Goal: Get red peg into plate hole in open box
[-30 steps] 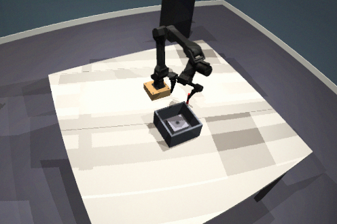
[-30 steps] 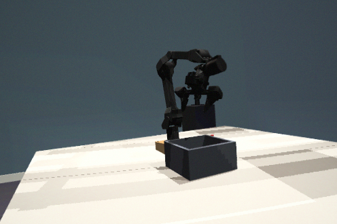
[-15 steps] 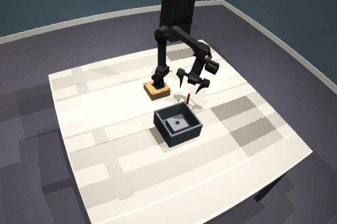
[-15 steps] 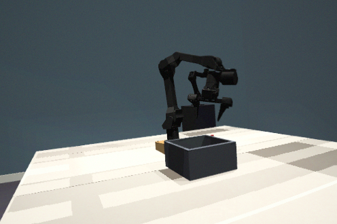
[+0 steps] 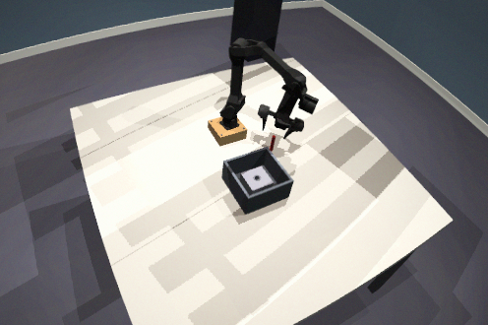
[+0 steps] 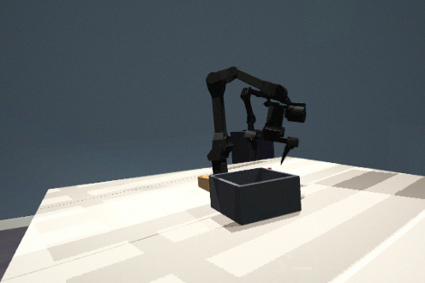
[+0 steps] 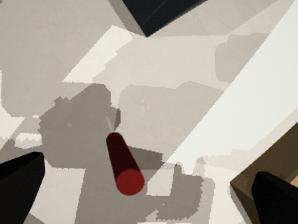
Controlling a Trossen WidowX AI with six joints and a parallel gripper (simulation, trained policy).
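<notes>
The red peg (image 5: 273, 143) (image 7: 123, 160) stands upright on the table just behind the dark box (image 5: 268, 200) (image 7: 155, 12). Only its tip (image 6: 269, 168) shows over the box rim in the exterior view. My gripper (image 5: 275, 133) (image 7: 151, 174) is open and empty, pointing down, with its fingertips above the peg. In the wrist view the peg's top lies between the fingers, nearer the left one. The box (image 6: 270, 200) is open at the top. The pale plate (image 5: 249, 183) at its bottom shows a dark, empty hole (image 5: 257, 177).
The arm's orange base block (image 5: 226, 132) (image 6: 204, 183) (image 7: 265, 165) stands behind and left of the box. The box walls rise high around the plate. A dark pedestal (image 5: 258, 8) with another arm stands behind the table.
</notes>
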